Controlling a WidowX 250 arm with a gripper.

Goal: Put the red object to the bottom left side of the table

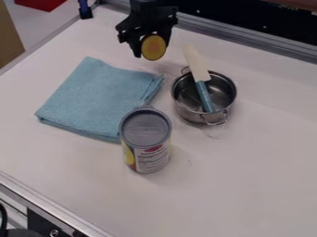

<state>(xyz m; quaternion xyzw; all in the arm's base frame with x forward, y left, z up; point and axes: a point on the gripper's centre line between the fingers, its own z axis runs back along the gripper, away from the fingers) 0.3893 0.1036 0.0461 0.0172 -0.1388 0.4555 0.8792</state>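
Near the top of the camera view, the black gripper (151, 50) hangs above the table's far part, shut on a round object (153, 46), which shows a yellow rim and an orange middle. It is held upright, its flat face toward the camera, up and left of the metal pot. No plainly red object lies on the white table (248, 185); a bright red item (41, 3) is beyond its edge, at the top left.
A light blue folded cloth (96, 97) lies left of centre. Beside its lower right corner stands a grey-lidded can (146, 141). A metal pot (223, 104) holds a blue-handled spatula (197, 65), its pale blade leaning over the rim. Metal rails border the table.
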